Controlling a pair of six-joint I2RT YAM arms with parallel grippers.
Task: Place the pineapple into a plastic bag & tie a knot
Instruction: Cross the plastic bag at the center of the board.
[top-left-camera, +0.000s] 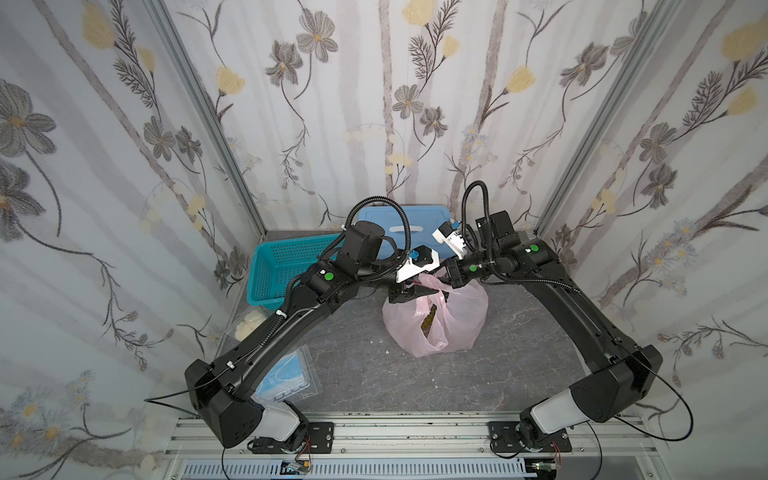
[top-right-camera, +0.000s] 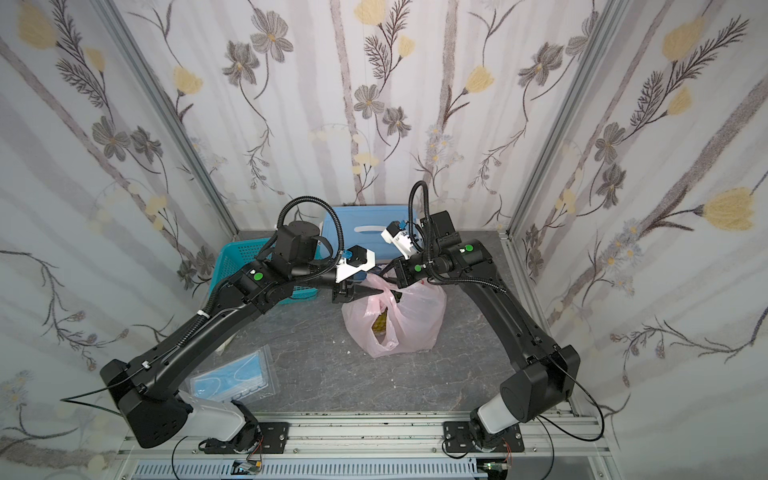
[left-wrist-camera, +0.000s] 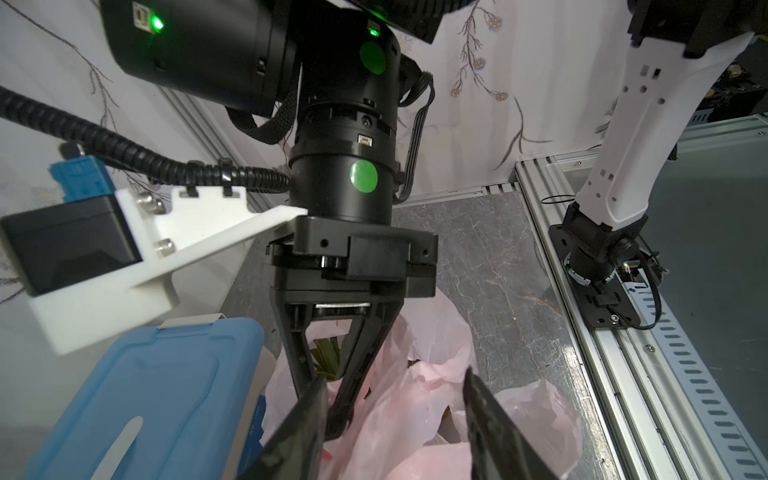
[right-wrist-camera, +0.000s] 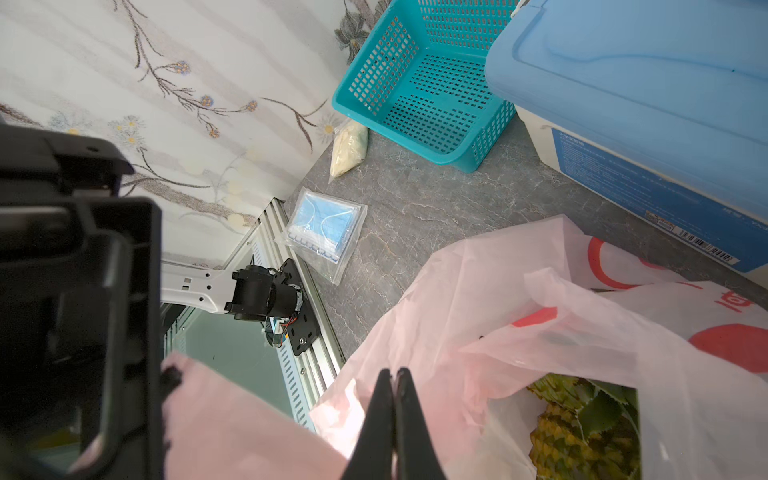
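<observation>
The pink plastic bag (top-left-camera: 453, 320) (top-right-camera: 415, 320) stands mid-table, its mouth gaping upward. Inside it lies the pineapple (right-wrist-camera: 582, 428) (top-right-camera: 380, 324); its green leaves (left-wrist-camera: 326, 357) show through the film. My left gripper (left-wrist-camera: 395, 419) (top-right-camera: 376, 292) hovers at the bag's upper left edge with jaws apart, and loose pink film lies between its fingers (left-wrist-camera: 490, 424). My right gripper (right-wrist-camera: 392, 374) (left-wrist-camera: 336, 419) is at the bag's top from the right, pinched shut on a fold of the bag's film. No knot is in view.
A teal basket (top-left-camera: 286, 270) and a blue-lidded box (top-left-camera: 415, 220) stand at the back, close behind the bag. A packet of blue masks (top-left-camera: 286, 378) and a small bag of white lumps (top-left-camera: 249, 324) lie at the left. A metal rail (top-left-camera: 395, 428) runs along the front.
</observation>
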